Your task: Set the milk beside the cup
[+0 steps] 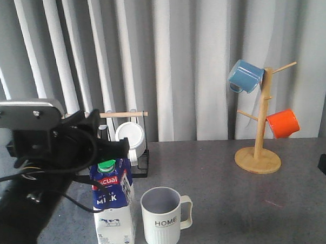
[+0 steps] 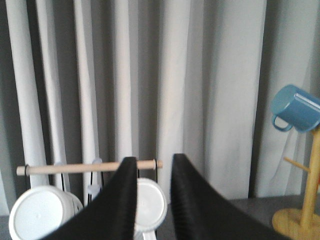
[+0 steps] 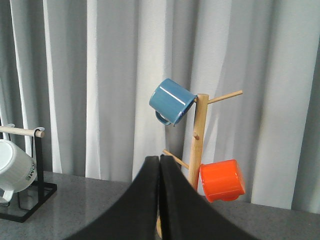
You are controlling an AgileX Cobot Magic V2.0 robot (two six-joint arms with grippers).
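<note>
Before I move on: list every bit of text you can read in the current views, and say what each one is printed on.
"HOME": on the ribbed cup, in dark letters.
"...scual": red band on the milk; the start of the word is cut off.
"MILK": blue part of the milk carton; the small word above it is too blurred to read.
Small print at the carton's base: too small to read.
The white mugs on the black rack: any lettering on them is unreadable.
</note>
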